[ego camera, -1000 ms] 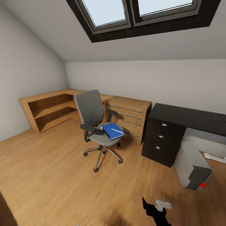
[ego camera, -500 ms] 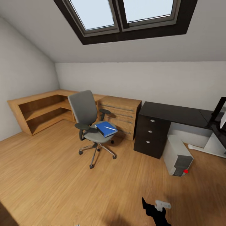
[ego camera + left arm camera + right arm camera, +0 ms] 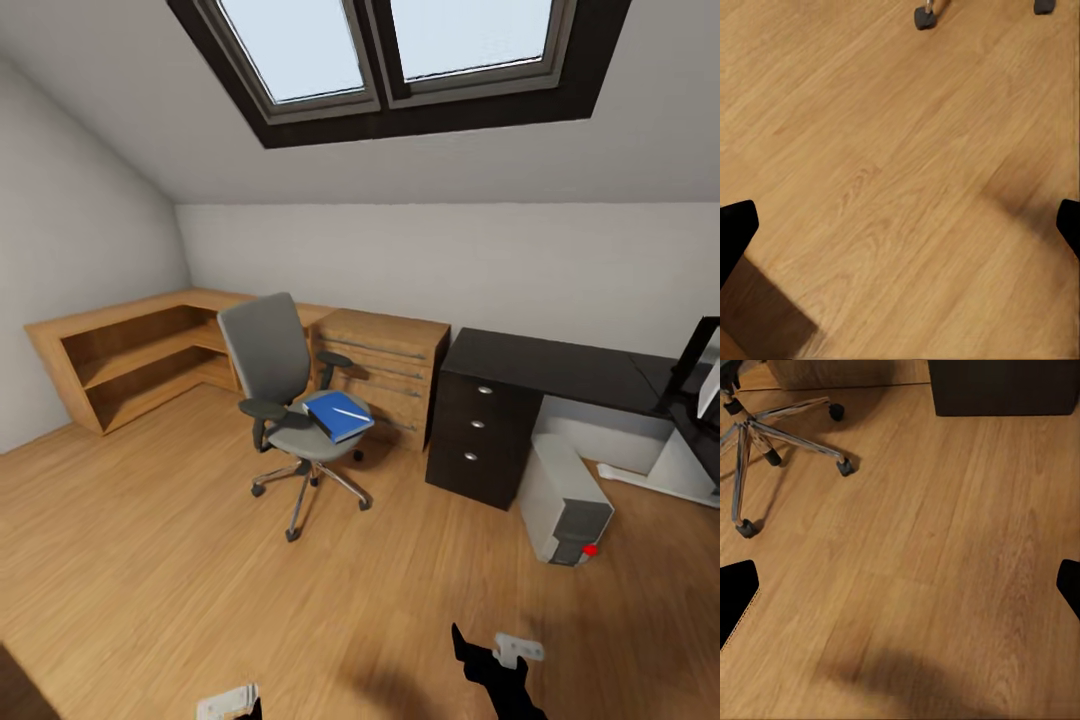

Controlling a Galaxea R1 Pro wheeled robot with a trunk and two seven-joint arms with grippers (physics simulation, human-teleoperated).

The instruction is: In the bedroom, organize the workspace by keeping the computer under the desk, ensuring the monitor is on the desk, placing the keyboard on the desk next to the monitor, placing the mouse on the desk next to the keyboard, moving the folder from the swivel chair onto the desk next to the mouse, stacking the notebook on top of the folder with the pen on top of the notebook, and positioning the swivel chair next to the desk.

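Observation:
The grey swivel chair (image 3: 283,385) stands on the oak floor, left of the black desk (image 3: 550,362). On its seat lies the blue folder (image 3: 338,416) with the white pen (image 3: 350,411) across it. I cannot make out the notebook. The pale computer (image 3: 563,497) stands upright on the floor by the desk's drawers. Part of the monitor (image 3: 697,362) shows at the right edge. Keyboard and mouse are out of view. My left gripper (image 3: 900,225) and right gripper (image 3: 900,589) hang open over bare floor, holding nothing.
Low oak cabinets (image 3: 130,350) and an oak drawer chest (image 3: 385,365) line the far wall behind the chair. The chair's chrome base (image 3: 765,435) and the dark drawer unit (image 3: 1005,390) lie ahead of the right gripper. Open floor stretches between me and the furniture.
The camera has turned right, bringing the monitor's edge into view and shifting the chair and desk left in the picture. A bit of my left arm now shows at the bottom edge.

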